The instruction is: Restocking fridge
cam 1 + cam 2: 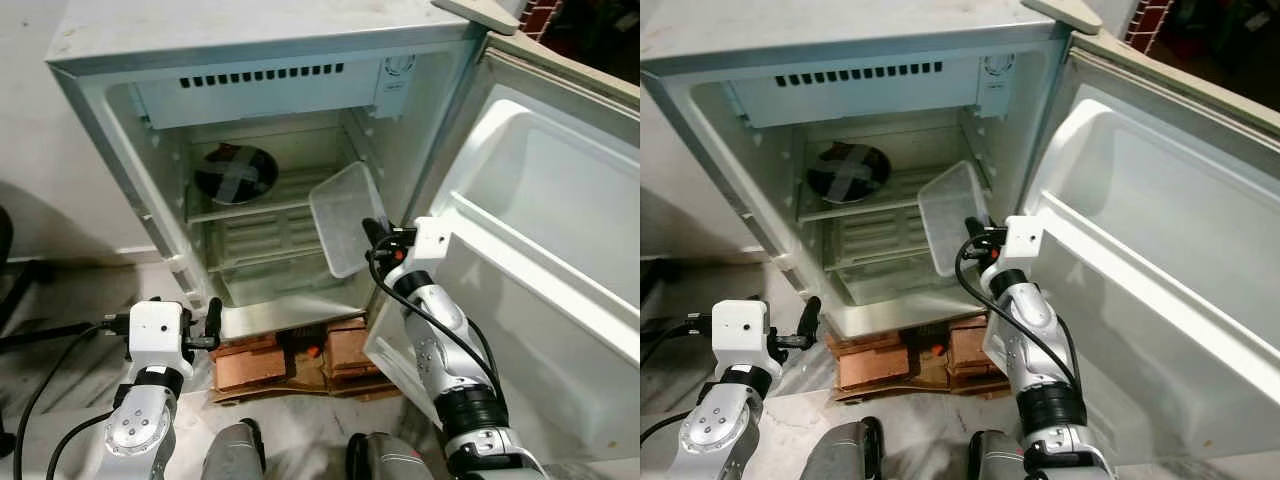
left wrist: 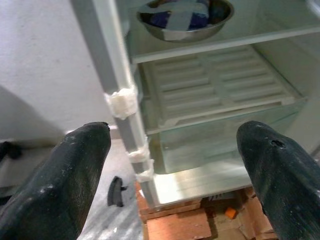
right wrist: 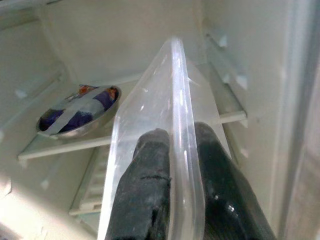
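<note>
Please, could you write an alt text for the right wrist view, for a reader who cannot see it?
The right hand pinches the rim of a clear rectangular plastic container between its two black fingers, holding it on edge inside the open white fridge. Behind it, a round metal bowl with a taped cover sits on the upper shelf.

Clear plastic container (image 1: 345, 218); silver bowl (image 1: 236, 175) of dark blue contents crossed with pale tape; white fridge (image 1: 130, 120) on reddish-brown bricks (image 1: 250, 365).
</note>
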Available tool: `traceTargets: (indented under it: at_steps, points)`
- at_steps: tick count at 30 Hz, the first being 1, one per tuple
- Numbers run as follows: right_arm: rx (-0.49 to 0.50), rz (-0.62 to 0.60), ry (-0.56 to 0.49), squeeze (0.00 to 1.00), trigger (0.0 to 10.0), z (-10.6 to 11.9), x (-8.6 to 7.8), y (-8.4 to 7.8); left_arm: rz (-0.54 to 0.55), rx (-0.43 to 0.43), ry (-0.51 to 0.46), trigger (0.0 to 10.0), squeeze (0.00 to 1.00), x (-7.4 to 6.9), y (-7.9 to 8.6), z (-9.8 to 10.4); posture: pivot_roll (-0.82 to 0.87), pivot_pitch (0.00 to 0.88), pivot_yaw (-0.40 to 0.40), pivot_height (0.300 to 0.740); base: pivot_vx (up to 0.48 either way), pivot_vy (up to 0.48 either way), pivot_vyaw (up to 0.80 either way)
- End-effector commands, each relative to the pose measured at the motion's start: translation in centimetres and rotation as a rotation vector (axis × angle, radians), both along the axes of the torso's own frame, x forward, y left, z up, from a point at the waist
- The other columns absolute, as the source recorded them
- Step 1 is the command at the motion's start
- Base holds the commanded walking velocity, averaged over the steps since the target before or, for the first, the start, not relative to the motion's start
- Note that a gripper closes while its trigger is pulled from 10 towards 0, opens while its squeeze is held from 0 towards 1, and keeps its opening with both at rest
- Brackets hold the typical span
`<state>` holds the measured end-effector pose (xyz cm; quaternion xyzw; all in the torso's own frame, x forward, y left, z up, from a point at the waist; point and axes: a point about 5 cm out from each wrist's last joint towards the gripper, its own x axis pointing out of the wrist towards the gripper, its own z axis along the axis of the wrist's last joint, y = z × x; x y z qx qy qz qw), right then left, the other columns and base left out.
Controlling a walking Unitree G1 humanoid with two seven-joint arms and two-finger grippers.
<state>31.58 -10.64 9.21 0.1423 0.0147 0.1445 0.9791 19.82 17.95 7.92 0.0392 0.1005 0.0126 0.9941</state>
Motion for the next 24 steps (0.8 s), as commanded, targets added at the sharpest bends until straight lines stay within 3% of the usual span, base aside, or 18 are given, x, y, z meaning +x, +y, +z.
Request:
traceTargets:
  at_steps: [1,8,14,24]
  points:
    - [0.02,0.018,-0.001,0.0,10.0,0.6,0.6,0.1,0.011,0.004,-0.003,10.0,0.0,-0.2,0.2,0.3,0.16,0.167,-0.027,0.74,0.0,0.0,0.0]
    - [0.049,0.057,0.005,0.0,10.0,0.3,0.6,1.4,0.025,0.012,-0.006,10.0,0.0,-0.2,0.3,0.4,0.18,0.179,-0.03,0.74,0.0,0.0,0.0]
    - [0.084,0.082,0.001,0.0,10.0,1.4,2.4,4.2,0.041,0.01,0.004,10.0,0.0,-0.9,0.4,0.6,0.22,0.214,-0.042,0.74,0.0,0.0,0.0]
    - [0.1,0.071,0.021,0.0,10.0,3.4,4.8,6.2,0.052,0.007,0.016,10.0,0.0,-2.1,0.3,0.9,0.25,0.25,-0.063,0.74,0.0,0.0,0.0]
